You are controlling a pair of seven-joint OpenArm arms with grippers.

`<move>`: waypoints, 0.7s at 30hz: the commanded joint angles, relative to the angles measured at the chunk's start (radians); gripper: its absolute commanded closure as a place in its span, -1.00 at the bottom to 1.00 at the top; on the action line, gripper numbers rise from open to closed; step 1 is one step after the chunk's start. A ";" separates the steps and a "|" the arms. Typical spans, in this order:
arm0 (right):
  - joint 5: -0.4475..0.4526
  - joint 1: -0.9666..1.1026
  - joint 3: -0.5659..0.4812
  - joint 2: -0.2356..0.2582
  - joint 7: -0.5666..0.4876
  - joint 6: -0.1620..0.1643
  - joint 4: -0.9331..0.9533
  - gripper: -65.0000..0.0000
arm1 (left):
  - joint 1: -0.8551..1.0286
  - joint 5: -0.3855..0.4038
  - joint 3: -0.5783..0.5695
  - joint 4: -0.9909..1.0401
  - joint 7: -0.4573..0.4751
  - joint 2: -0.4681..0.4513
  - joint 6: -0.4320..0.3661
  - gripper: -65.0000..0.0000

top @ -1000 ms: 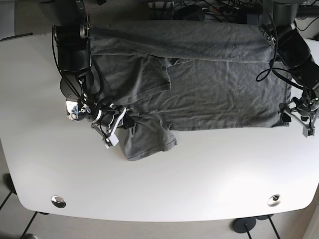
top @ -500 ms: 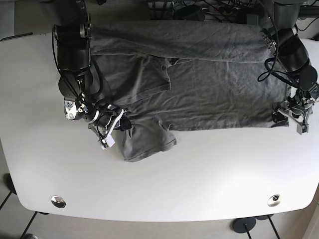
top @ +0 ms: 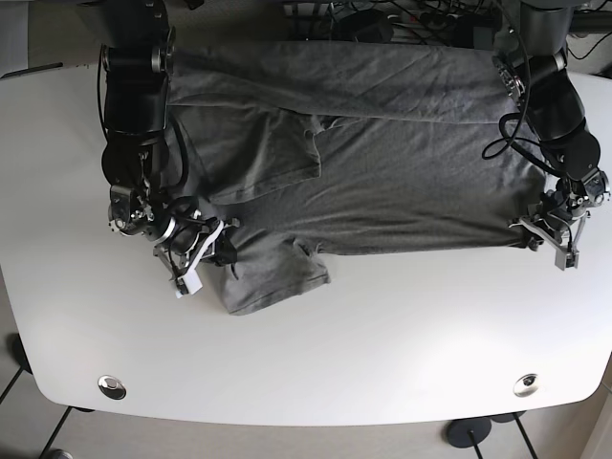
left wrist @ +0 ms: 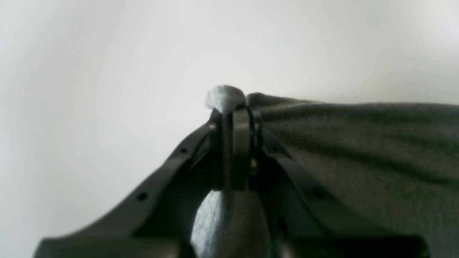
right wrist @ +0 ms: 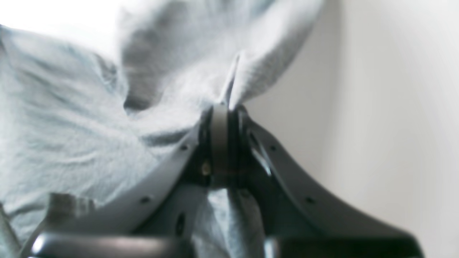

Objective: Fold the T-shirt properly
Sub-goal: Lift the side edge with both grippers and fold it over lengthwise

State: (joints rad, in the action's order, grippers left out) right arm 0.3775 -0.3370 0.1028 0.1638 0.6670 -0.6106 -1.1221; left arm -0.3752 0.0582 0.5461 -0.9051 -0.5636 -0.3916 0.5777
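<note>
Robotics lab or test bench, not a home: two black robot arms, one at each end of a plain white table with rounded corners and two metal grommets set in its front edge. Tangle of black cables and power strips on the floor behind the table, dark wheeled base under the front edge, grey tiled floor at the lower left. Camera looks straight down at the work surface, and each wrist view shows only blurred white tabletop beyond the cloth, so nothing more of the room can be told.
</note>
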 commanded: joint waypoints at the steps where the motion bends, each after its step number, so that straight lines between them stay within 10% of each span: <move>1: 0.013 -0.037 0.025 0.010 0.024 -0.005 -0.080 0.95 | -0.014 0.016 0.015 -0.119 -0.031 -0.027 0.001 0.95; 11: 0.019 0.125 0.177 0.010 0.331 -0.013 -0.577 0.95 | 0.144 0.139 0.019 -0.566 -0.279 0.001 0.103 0.95; 21: 0.021 0.457 0.252 0.003 0.348 -0.015 -0.772 0.94 | 0.422 0.207 0.160 -0.648 -0.307 0.049 0.104 0.95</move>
State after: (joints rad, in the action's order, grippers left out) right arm 0.4103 0.1387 0.3492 0.1547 1.0309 -0.6292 -1.8721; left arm 0.0631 0.2718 0.6971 -1.5326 -0.8902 -0.3180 0.6937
